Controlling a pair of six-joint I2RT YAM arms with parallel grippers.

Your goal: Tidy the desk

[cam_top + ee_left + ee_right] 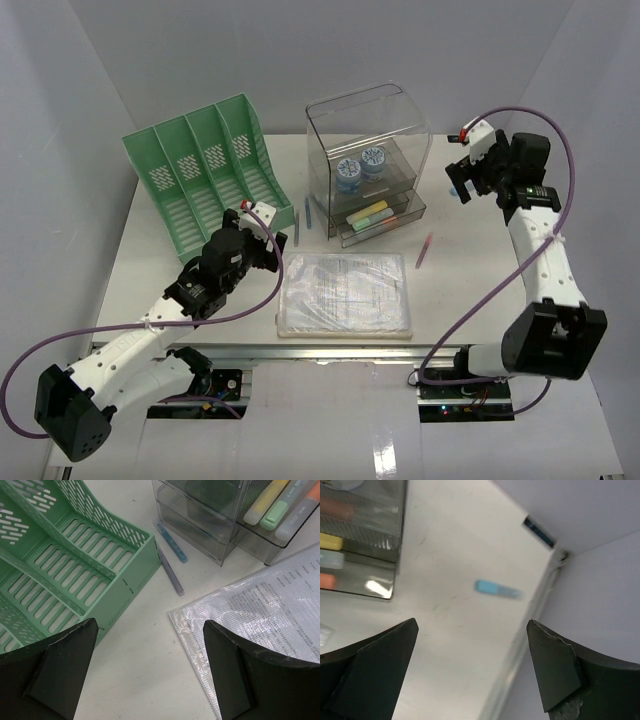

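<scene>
Top external view: the desk (470,290) spreads beneath both arms, a broad, stiff, smooth slab, surely too heavy to lift. I judge any grip belongs on its loose clutter. The sleeve (345,292) of papers lies front centre and looks light, floppy and slick, so take it by an edge. The purple pen (171,572) by the rack (205,175) would roll; pinch it midway. The left gripper (150,630) hangs wide open and empty between rack and sleeve. The right gripper (472,625) is also spread and empty, beside the drawer box (370,165).
</scene>
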